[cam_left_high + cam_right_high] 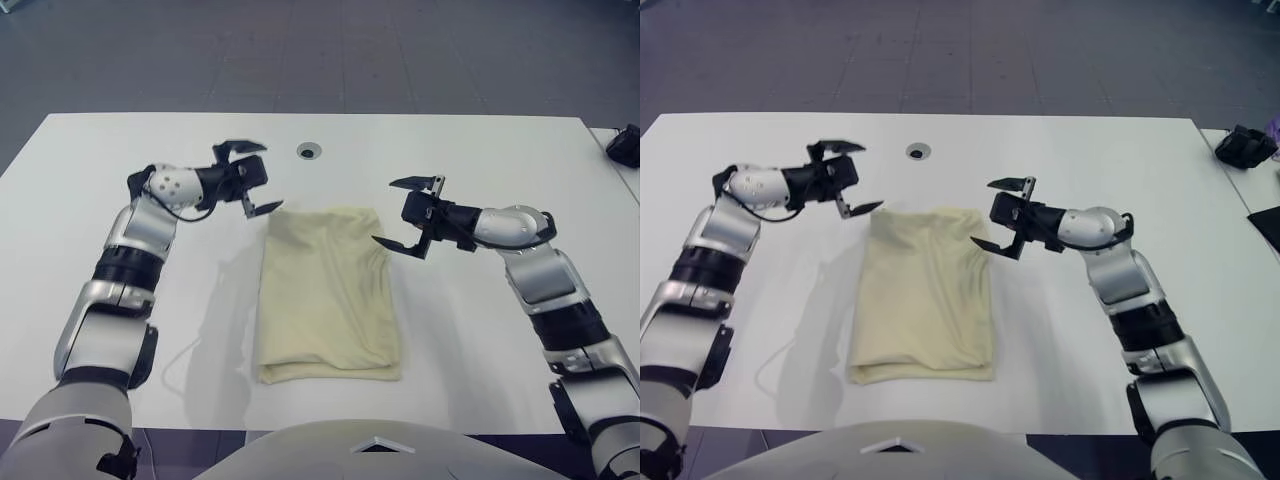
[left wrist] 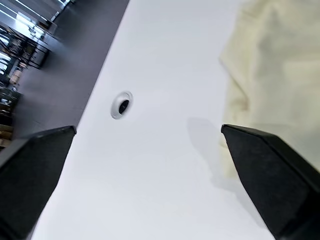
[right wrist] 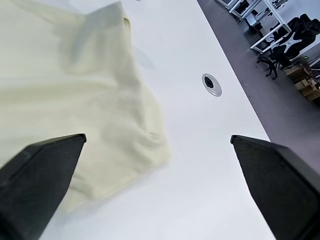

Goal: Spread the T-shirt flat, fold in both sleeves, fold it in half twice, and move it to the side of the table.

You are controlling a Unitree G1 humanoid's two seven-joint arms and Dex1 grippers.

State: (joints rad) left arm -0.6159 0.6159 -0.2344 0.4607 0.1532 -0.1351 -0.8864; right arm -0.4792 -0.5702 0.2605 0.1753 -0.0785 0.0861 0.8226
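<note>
Lying in the middle of the frame on the white table (image 1: 100, 200), the folded yellow T-shirt (image 1: 325, 295) is flat. The left gripper (image 1: 255, 178) and right gripper (image 1: 388, 212) hang wide open, just beside its top corners.

pale yellow t-shirt (image 1: 328, 295) — folded into long rectangle, flat on table — mid-table

T-shirt (image 1: 328, 295) lies on the table (image 1: 500, 330) between left gripper (image 1: 262, 177) and right gripper (image 1: 388, 212), grommet (image 1: 309, 150) behind
</note>
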